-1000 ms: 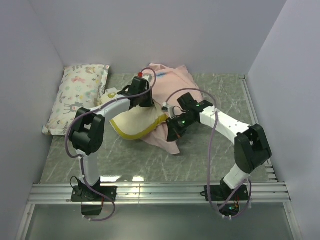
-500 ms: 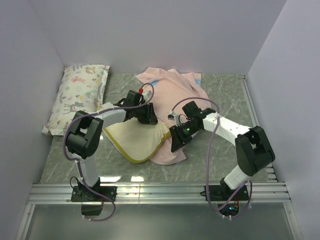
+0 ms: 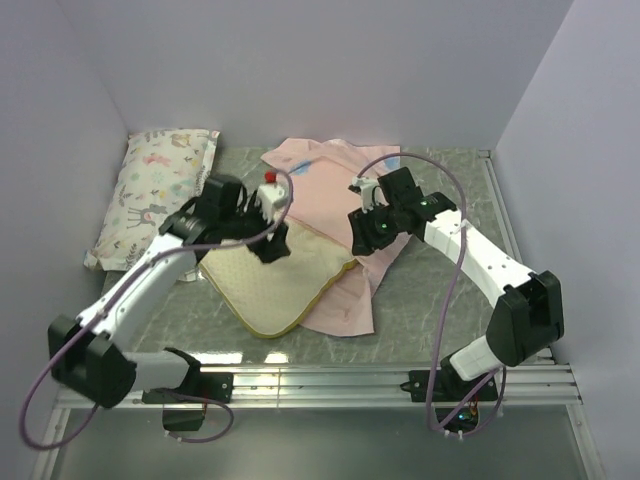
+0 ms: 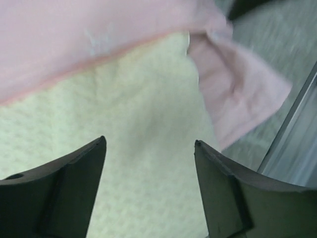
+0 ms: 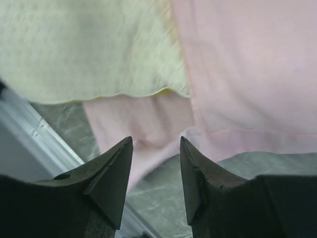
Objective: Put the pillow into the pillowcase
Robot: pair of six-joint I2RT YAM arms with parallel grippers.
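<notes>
Left arm [image 3: 135,285] and right arm [image 3: 480,260]: white links, bulky black joints, looping lilac cables [image 3: 446,315]. The left gripper [image 4: 149,142] has dark, wedge-shaped fingers [image 4: 64,198].

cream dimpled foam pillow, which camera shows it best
The top external view: it shows the whole exposed part of the cream dimpled foam pillow, partly covered by the pale pink fabric pillowcase. The left wrist view shows only a close dimpled patch; the right wrist view, one edge beside pink fabric.

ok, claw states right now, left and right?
Left claw: open, holding nothing, above the pillow.
Right claw: open, holding nothing, above the pillowcase.
</notes>
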